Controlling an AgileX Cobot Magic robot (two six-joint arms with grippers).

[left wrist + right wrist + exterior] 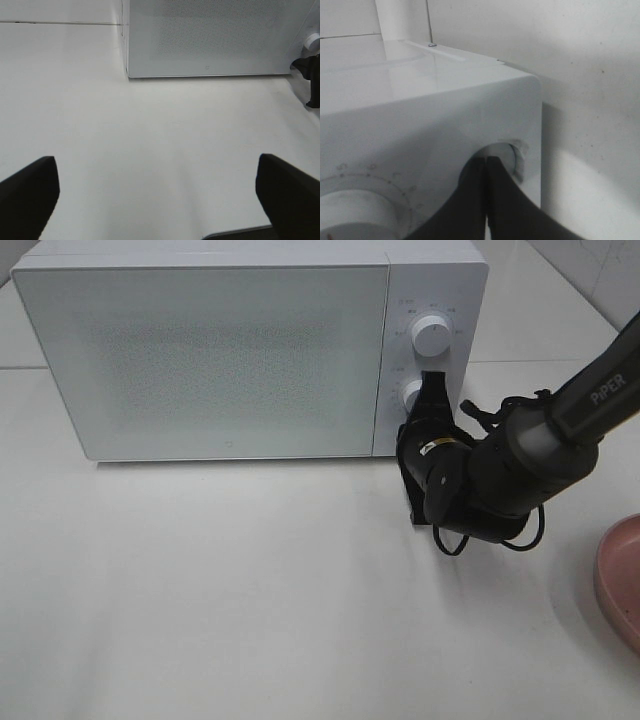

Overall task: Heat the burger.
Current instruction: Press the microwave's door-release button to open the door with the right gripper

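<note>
The right gripper (pixel 433 388) has its jaws pressed together at the lower knob (pixel 408 395) of the white microwave (pixel 220 350). The microwave door is closed. The left gripper (pixel 156 161) hangs over the bench (pixel 250 590) in front of the microwave, jaws wide apart. I cannot see the burger, so I cannot tell where it is.

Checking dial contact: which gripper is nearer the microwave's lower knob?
Right. The right gripper, shut, has its tips at the lower knob; the left gripper, open, hangs over the table in front of the microwave door.
</note>
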